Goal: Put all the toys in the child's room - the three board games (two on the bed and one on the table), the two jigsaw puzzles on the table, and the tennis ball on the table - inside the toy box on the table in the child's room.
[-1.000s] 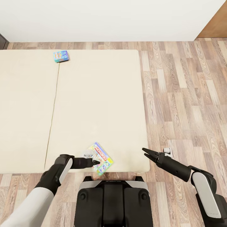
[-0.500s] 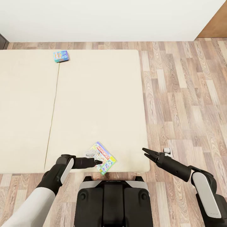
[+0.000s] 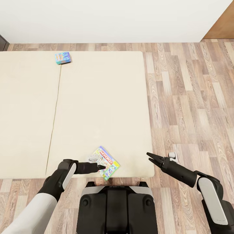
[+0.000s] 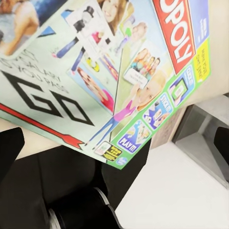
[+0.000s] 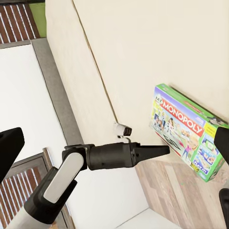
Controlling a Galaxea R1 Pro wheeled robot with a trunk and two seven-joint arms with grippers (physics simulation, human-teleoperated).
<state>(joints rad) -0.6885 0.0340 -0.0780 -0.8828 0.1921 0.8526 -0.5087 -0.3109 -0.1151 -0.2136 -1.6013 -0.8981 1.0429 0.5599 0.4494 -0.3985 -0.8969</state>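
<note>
In the head view we see our left hand [image 3: 100, 167] low in the frame, just left of centre, its fingers spread wide open and its tip touching the green-white Monopoly box [image 3: 106, 162], which lies on the near edge of the cream bed [image 3: 97, 107]. Our right hand [image 3: 150, 157] hovers at the lower right over the bed's corner, fingers slightly spread and holding nothing. The light-blue game box [image 3: 63, 58] sits in the upper left, near the bed's far edge.

Monopoly box [image 3: 105, 162] on the bed's [image 3: 97, 107] near edge — second game box [image 3: 63, 58] at its far end.
</note>
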